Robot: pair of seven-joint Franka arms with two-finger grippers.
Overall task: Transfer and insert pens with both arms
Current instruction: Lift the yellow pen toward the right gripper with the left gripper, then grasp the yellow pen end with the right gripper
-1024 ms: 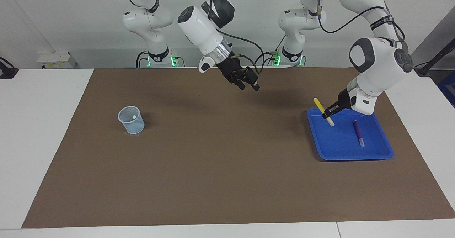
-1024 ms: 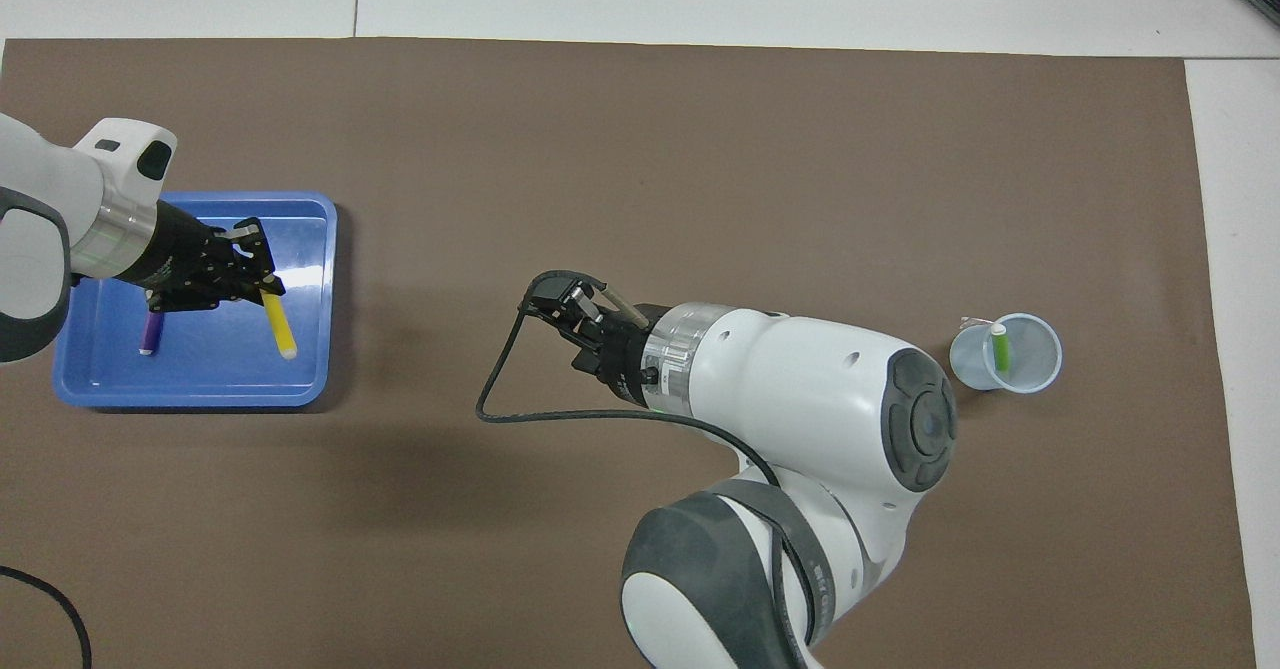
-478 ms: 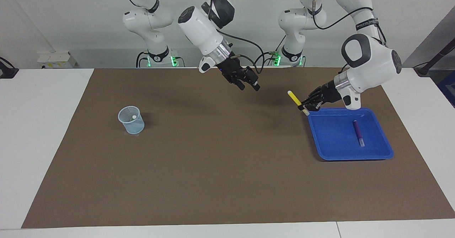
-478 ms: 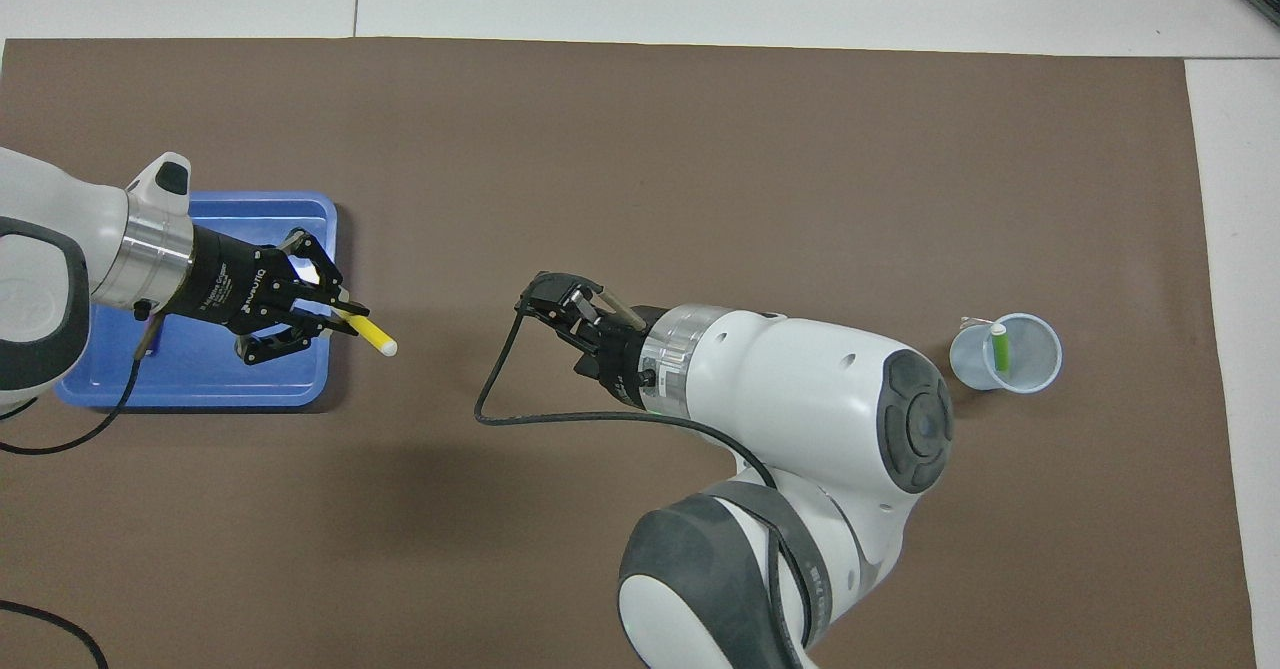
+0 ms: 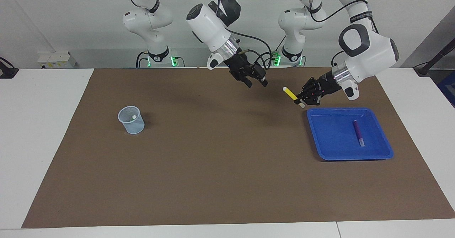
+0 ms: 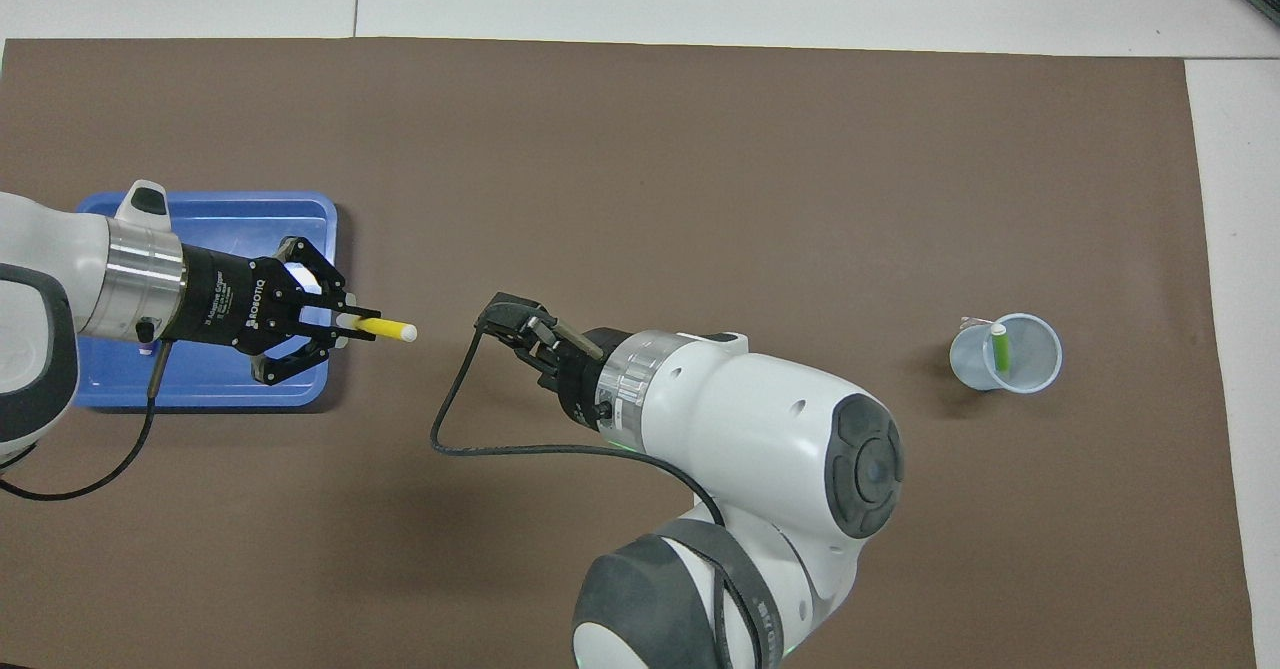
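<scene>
My left gripper (image 5: 299,100) (image 6: 345,321) is shut on the whitish end of the yellow pen (image 5: 290,93) (image 6: 385,328). It holds the pen in the air over the mat beside the blue tray (image 5: 334,149) (image 6: 200,391), with the free end pointing toward my right gripper (image 5: 256,84) (image 6: 505,314). That gripper hangs open over the mat's middle, a short gap from the pen's tip. The purple pen (image 5: 358,133) lies in the tray. The green pen (image 6: 999,347) stands in the pale mesh cup (image 5: 131,120) (image 6: 1005,353).
A brown mat (image 5: 220,167) covers the table, with white tabletop around it. The two arms' white bases with green lights (image 5: 156,54) stand at the robots' edge. The right arm's black cable (image 6: 450,429) loops over the mat.
The left gripper lifted the yellow pen out of the tray and carried it toward the table's middle, tilting it flatter. The right gripper moved toward the pen and opened a little wider.
</scene>
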